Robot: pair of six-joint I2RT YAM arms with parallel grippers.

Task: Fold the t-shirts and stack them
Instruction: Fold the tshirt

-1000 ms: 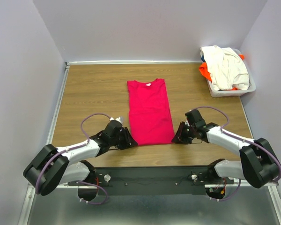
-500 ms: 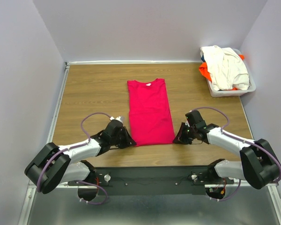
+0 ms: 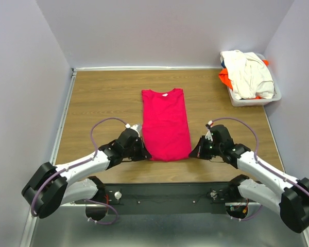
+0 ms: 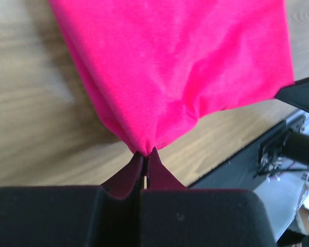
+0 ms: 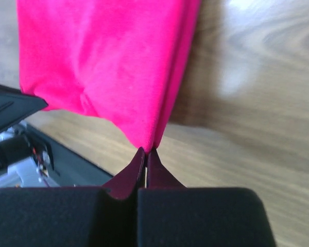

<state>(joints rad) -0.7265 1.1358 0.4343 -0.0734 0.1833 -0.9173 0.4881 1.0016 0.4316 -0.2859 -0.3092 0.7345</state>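
A crimson-pink t-shirt (image 3: 165,123) lies folded into a long strip in the middle of the table, collar at the far end. My left gripper (image 3: 144,154) is shut on its near left corner; the left wrist view shows the pink t-shirt (image 4: 175,67) pinched at the left gripper (image 4: 146,153). On the other side my right gripper (image 3: 193,153) is shut on the near right corner, where the cloth (image 5: 108,56) is bunched at the right gripper (image 5: 146,151). A cream-white t-shirt (image 3: 247,74) and an orange one (image 3: 225,78) lie heaped at the back right.
The white plastic basket (image 3: 253,100) holding the heap stands at the table's back right corner, against the right wall. Walls close in the table on three sides. Bare wooden table (image 3: 100,98) lies on both sides of the pink shirt.
Both grippers have gone from partly open to shut on the pink t-shirt's near corners. The shirt's near hem has lifted and pulled slightly toward the table edge.
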